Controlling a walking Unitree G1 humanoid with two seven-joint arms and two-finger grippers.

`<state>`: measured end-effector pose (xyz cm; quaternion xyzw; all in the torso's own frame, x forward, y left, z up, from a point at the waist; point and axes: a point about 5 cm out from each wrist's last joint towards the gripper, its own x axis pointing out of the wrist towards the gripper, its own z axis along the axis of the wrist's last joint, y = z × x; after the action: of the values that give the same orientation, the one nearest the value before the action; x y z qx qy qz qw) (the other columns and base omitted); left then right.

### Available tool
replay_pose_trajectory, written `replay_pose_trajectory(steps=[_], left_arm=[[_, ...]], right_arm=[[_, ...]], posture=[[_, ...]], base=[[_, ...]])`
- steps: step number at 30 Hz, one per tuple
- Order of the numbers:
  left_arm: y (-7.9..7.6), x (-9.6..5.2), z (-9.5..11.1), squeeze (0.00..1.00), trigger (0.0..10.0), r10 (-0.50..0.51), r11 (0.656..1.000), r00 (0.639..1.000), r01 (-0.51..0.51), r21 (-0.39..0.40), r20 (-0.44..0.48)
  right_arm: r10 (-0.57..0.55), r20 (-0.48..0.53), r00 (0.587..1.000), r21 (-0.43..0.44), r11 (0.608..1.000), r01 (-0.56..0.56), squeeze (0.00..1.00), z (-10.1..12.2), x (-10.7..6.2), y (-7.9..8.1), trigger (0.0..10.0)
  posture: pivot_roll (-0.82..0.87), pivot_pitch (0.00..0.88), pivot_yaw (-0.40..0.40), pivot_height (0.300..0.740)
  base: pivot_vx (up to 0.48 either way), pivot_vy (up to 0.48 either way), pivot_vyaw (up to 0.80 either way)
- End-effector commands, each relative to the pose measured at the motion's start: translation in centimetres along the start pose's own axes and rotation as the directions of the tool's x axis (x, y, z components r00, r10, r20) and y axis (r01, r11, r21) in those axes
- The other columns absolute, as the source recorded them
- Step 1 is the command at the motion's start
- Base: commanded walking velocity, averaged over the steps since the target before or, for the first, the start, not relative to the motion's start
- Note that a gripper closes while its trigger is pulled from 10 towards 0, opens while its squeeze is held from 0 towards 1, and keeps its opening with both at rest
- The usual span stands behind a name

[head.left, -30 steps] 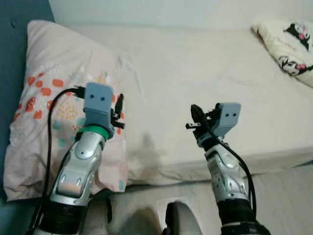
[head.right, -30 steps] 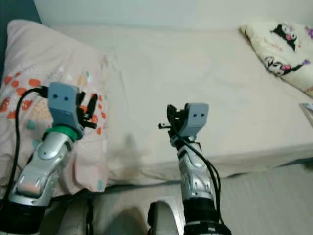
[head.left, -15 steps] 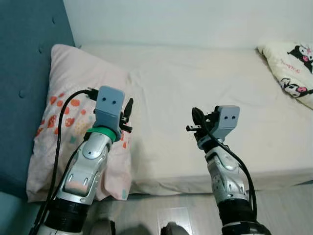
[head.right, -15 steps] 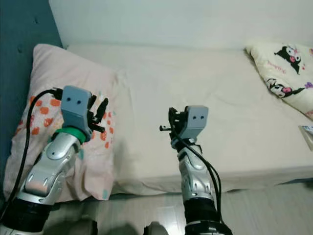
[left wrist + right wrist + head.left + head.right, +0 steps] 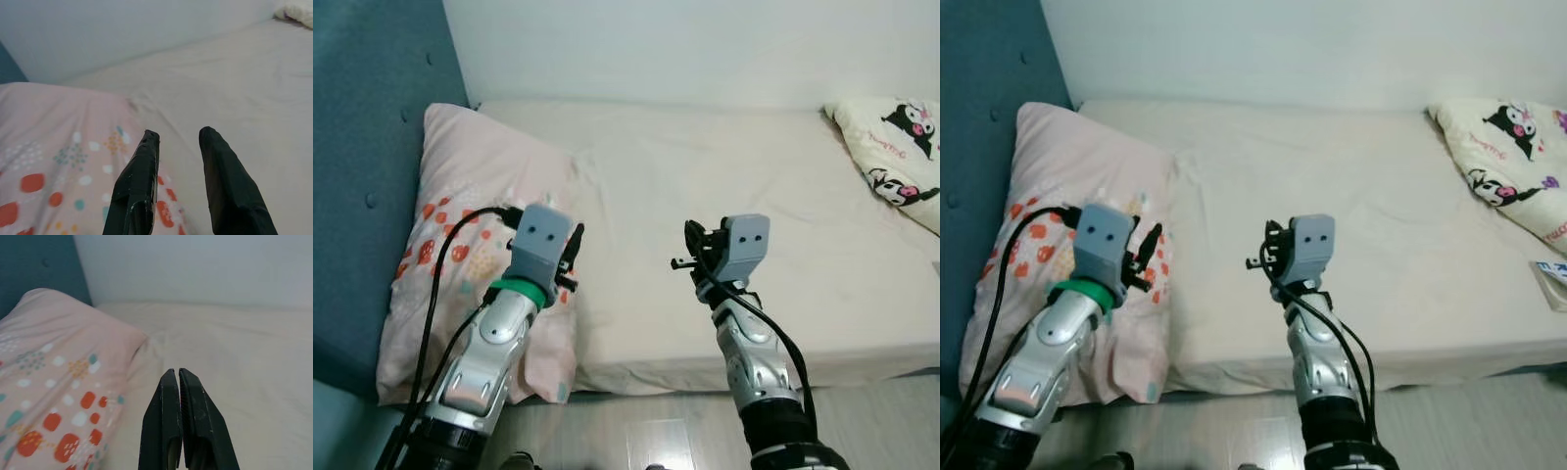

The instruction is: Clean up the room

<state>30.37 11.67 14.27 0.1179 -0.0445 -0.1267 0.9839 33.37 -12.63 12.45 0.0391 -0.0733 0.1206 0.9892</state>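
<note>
Soft pink pillow [image 5: 475, 211] w/ red/teal dots lies at head of bed [image 5: 724, 166], against teal padded headboard [image 5: 372, 117]. Cream sheet lightly creased. Cartoon-print blanket [image 5: 896, 147] bunched at far end. L gripper [image 5: 178, 147] over pillow edge, fingers apart, empty. R gripper [image 5: 176, 382] over sheet, fingers together.

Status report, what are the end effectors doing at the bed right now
Left end effector open over pink pillow. Right end effector shut, empty, above bed. Cartoon blanket at far right.

Camera pulled back and turned left; headboard [image 5: 372, 147] more visible; floor narrower.
</note>
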Motion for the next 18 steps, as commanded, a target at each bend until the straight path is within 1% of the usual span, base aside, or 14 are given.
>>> replay_pose_trajectory(steps=[1, 2, 4, 12, 17, 18], left_arm=[[-0.59, -0.4, -0.94, 0.0, 10.0, -0.009, 1.0, 1.0, 0.01, 0.011, -0.021], [-0.94, -0.67, -1.22, 0.0, 10.0, -0.005, 1.0, 1.0, 0.006, 0.013, -0.024], [-1.06, -0.73, -1.18, 0.0, 10.0, -0.003, 1.0, 1.0, 0.003, 0.007, -0.021], [-0.93, -0.66, -1.27, 0.0, 10.0, 0.011, 1.0, 1.0, -0.011, 0.004, -0.022], [-0.94, -0.49, -1.32, 0.0, 10.0, 0.019, 1.0, 1.0, -0.019, 0.007, -0.015], [-0.93, -0.47, -1.34, 0.0, 10.0, 0.021, 1.0, 1.0, -0.021, 0.009, -0.012]], right_arm=[[-0.007, -0.02, 1.0, 0.006, 1.0, 0.008, 0.0, -0.73, -0.36, 0.05, 10.0], [-0.001, -0.022, 1.0, 0.008, 1.0, 0.001, 0.0, -0.92, -0.47, 0.32, 10.0], [0.0, -0.024, 1.0, 0.009, 1.0, 0.0, 0.0, -1.05, -0.58, 0.32, 10.0], [-0.005, -0.026, 1.0, 0.011, 1.0, 0.006, 0.0, -1.1, -0.71, 0.09, 10.0], [-0.011, -0.026, 1.0, 0.009, 1.0, 0.011, 0.0, -1.14, -0.75, -0.14, 10.0], [-0.011, -0.026, 1.0, 0.008, 1.0, 0.012, 0.0, -1.17, -0.74, -0.14, 10.0]], posture=[[0.09, 0.056, -0.035, 0.731], [0.09, 0.057, -0.036, 0.731], [0.09, 0.059, -0.038, 0.731], [0.09, 0.06, -0.04, 0.731], [0.08, 0.059, -0.039, 0.731], [0.08, 0.057, -0.037, 0.731]], base=[[0.0, -0.368, 0.0], [0.0, -0.349, 0.0], [0.0, -0.345, 0.0], [0.0, -0.342, 0.0], [0.0, -0.48, 0.0], [0.0, 0.0, 0.0]])
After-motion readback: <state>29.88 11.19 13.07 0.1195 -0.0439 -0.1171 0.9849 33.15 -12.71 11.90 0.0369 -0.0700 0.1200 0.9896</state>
